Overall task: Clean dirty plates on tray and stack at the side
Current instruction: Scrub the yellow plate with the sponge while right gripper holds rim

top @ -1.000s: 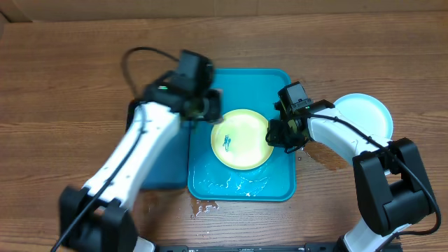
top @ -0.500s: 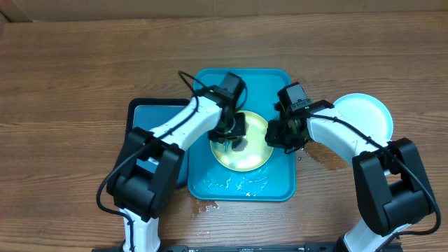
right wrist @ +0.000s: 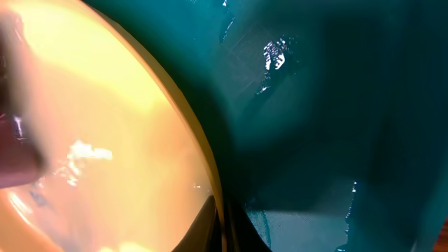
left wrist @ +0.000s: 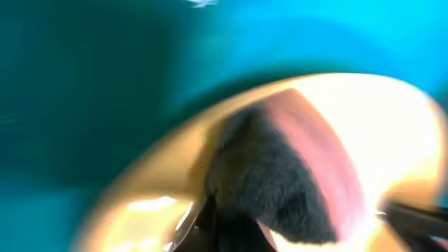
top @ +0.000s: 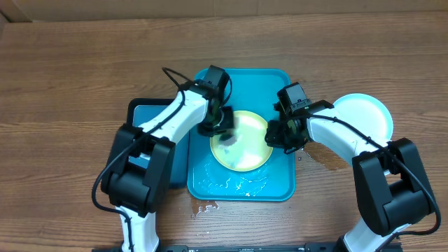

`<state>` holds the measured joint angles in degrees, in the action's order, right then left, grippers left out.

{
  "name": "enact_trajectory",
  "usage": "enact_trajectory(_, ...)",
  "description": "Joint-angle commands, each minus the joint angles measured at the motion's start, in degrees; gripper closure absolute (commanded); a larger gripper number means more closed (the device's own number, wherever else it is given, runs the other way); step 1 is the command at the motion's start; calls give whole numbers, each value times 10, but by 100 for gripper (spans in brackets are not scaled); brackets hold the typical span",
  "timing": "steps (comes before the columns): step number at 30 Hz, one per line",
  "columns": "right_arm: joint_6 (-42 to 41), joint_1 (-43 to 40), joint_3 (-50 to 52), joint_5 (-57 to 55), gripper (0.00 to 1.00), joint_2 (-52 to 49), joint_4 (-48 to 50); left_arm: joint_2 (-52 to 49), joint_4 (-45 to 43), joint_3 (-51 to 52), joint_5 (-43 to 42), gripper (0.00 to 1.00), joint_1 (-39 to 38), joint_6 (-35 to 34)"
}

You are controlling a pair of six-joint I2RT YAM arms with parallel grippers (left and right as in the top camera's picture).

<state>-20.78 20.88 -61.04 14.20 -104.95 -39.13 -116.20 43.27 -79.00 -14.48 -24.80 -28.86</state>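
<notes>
Plate [top: 249, 151], yellow-green, glossy, on teal tray [top: 278, 183]

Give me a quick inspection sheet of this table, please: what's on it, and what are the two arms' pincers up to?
Surface: wooden table, with wet patches at the tray's front edge.
Job's things: teal tray with water lying in it; yellow-green plate in the tray; light teal plate on the table to the right, off the tray.
Clutter: smaller black-rimmed tray beside the teal one, partly under the left arm.
Pincers: left pincer presses a dark-and-pink pad on the yellow-green plate, in a blurred view; right pincer clamps that plate's right rim.
Cables: black cable looping off the left arm.
Surroundings: pale strip along the far edge; cannot tell what it is.
</notes>
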Motion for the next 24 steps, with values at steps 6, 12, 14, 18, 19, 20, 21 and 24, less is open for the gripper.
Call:
enact_trajectory(6,-1,0,8,-16,96,-5,-8,-71,-38,8,-186,96,-97,7)
enact_trajectory(12,-1,0,8,-16,96,-5,-8,-56,68,-4,-91,96,-70,-27)
enact_trajectory(14,-1,0,8,-16,96,-5,-8,-52,116,-14,-28,96,-59,-29)
enact_trajectory(18,-1,0,8,-16,96,-5,-8,-50,172,-26,125,96,-43,-29)
enact_trajectory(19,-1,0,8,-16,96,-5,-7,-50,177,-26,163,96,-43,-33)
enact_trajectory(20,-1,0,8,-16,96,-5,-8,-50,181,-26,202,96,-43,-36)
enact_trajectory(21,-1,0,8,-16,96,-5,-8,-50,181,-26,233,96,-44,-36)
enact_trajectory(24,-1,0,8,-16,96,-5,-8,-50,183,-26,343,96,-47,-59)
